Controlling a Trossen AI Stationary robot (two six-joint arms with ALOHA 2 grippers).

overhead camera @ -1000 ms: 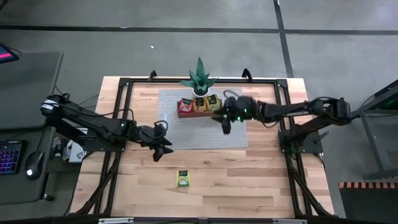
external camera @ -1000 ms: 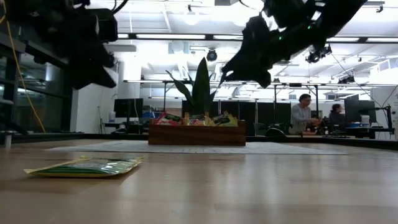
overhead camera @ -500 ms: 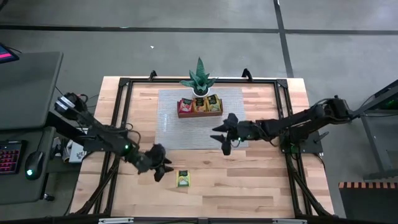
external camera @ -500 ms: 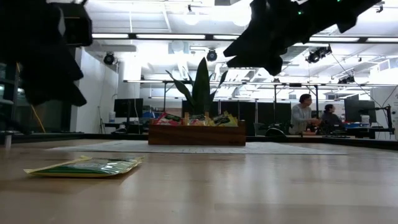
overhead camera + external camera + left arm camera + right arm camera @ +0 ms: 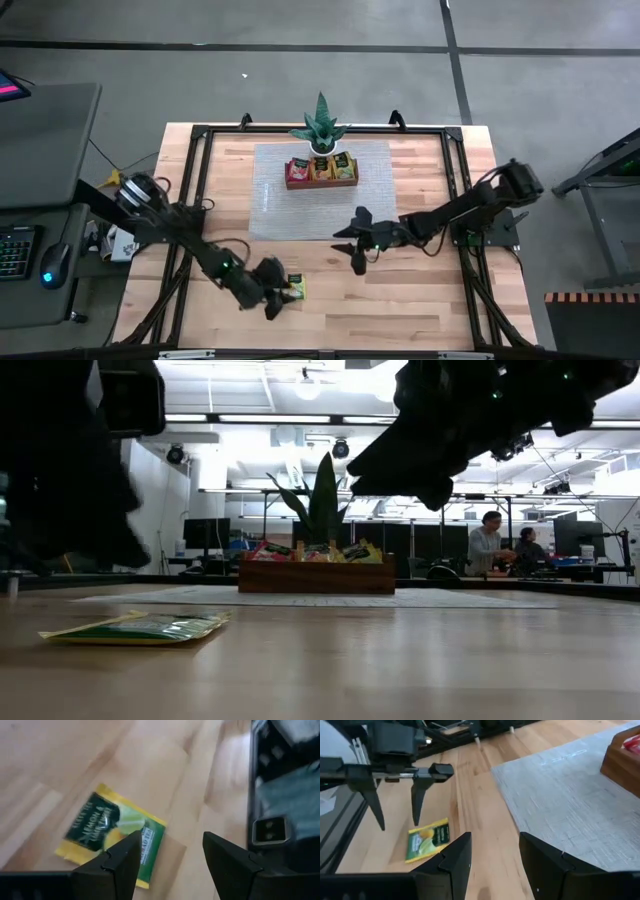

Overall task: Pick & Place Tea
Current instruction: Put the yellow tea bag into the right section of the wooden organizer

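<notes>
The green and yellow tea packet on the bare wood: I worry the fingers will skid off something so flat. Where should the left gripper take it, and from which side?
The flat green and yellow tea packet lies flush on the wooden table, offering no raised side. Probably best: the left gripper, hovering open beside it, comes straight down and pinches across two opposite edges, its fingers straddling the narrow width.

We see a potted plant (image 5: 320, 128) behind a wooden tray (image 5: 321, 182) on a grey mat (image 5: 320, 215); 2 people (image 5: 487, 545) sit beyond the worktop (image 5: 420, 300).
</notes>
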